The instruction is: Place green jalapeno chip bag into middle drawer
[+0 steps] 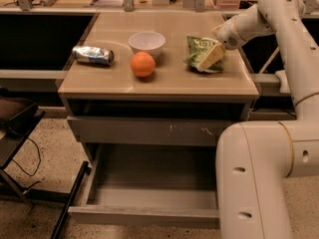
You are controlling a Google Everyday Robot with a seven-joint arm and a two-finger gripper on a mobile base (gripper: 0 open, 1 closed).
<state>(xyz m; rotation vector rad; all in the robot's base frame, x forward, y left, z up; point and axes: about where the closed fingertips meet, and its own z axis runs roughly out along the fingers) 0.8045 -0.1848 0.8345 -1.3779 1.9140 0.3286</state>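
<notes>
Green jalapeno chip bag [197, 47] lies beneath the end effector [210, 58] on the countertop [164, 86].

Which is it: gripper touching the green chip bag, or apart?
Cannot tell. Camera view: the gripper overlaps the right side of the green jalapeno chip bag on the tabletop; neither contact nor gap shows.
</notes>
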